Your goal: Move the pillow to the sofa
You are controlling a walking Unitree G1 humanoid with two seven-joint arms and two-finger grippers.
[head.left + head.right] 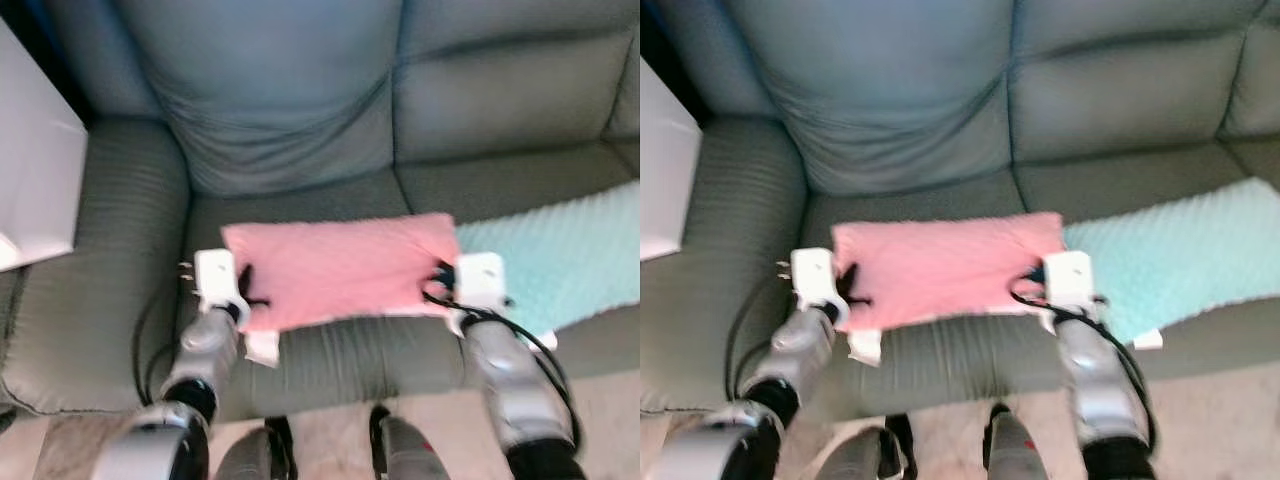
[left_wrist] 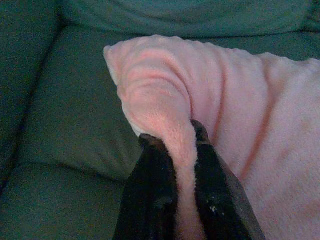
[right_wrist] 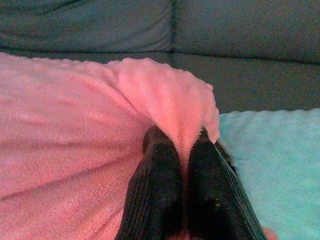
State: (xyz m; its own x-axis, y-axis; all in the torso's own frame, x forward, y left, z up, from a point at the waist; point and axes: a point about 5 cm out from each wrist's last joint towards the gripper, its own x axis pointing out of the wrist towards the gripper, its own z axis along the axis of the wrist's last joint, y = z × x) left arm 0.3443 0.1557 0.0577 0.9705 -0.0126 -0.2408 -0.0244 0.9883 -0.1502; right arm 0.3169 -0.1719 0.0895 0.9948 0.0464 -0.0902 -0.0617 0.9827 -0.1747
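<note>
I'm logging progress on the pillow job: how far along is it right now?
Done: the pink pillow is over the sofa seat. In hand: the left gripper and right gripper each pinch an end of it. Left: release; whether it already rests on the cushion is unclear.

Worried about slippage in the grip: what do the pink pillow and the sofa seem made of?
Pink pillow: soft fleece-like plush, probably; it puckers into folds where the left gripper pinches it. Sofa: smooth grey-green upholstery, leather-like perhaps, with a faint sheen.
</note>
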